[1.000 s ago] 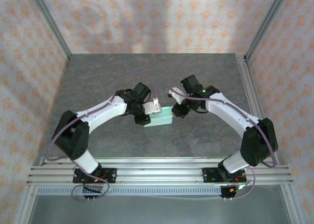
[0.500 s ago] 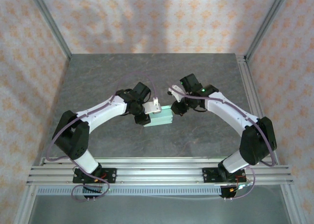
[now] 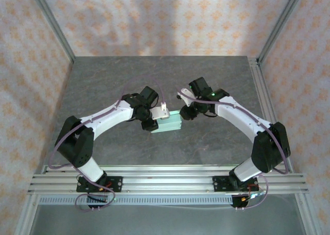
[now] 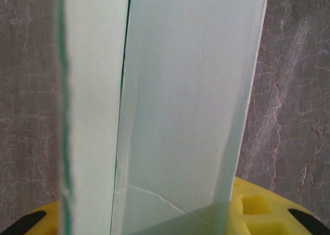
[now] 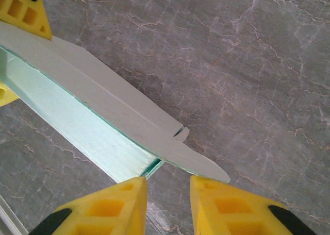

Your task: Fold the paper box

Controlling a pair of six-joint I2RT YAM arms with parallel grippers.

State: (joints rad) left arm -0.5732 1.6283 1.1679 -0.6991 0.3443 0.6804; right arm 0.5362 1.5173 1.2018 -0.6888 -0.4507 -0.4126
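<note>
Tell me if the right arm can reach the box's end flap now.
Likely yes: the right gripper, jaws parted, sits just short of the end flap of the paper box, with nothing between.

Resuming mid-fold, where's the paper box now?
Top view: the paper box is centre-frame over the grey table, its left end gripped by the left hand, the right hand open at its right end.

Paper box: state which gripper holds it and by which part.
The left gripper holds the paper box between its fingers, by the end nearest its arm. The right gripper stands open at the opposite end, gripping nothing.
</note>
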